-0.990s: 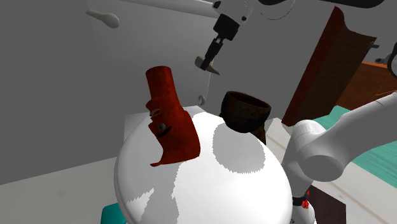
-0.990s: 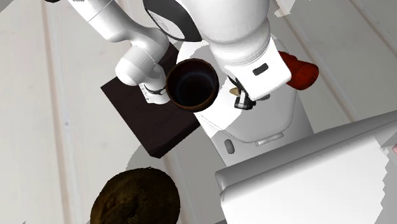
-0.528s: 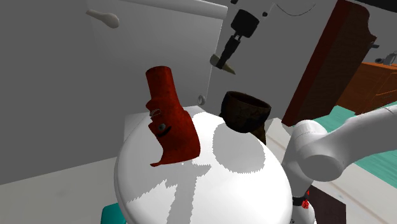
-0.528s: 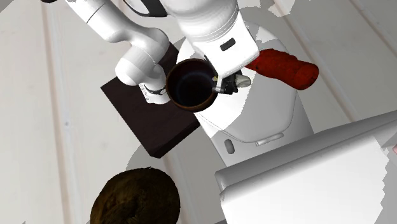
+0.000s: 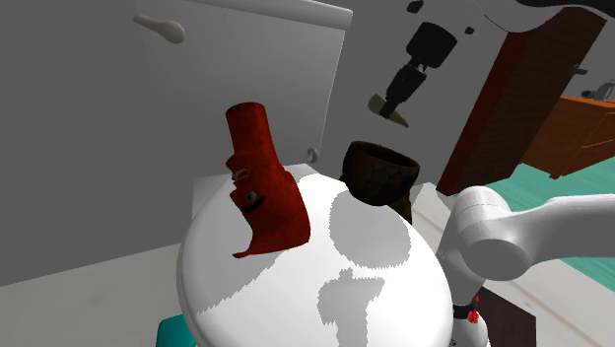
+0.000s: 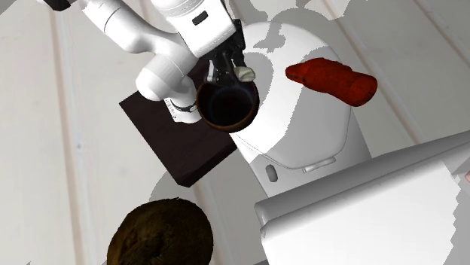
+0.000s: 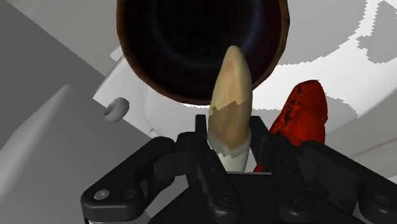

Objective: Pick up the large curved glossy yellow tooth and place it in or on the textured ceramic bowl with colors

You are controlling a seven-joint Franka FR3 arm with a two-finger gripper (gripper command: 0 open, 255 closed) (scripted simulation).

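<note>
A white toilet with its lid shut is seen beside the dark box stand, and its tank is set behind it. The white arm is stretched over the lid. A dark red object is propped on the lid, apart from the dark brown bowl, which is placed at the lid's edge nearest the stand. A brown textured round thing is seen on the floor. The gripper is clamped on the pale yellow tooth, which is held in the air above the bowl's rim, its tip pointed at the open mouth.
</note>
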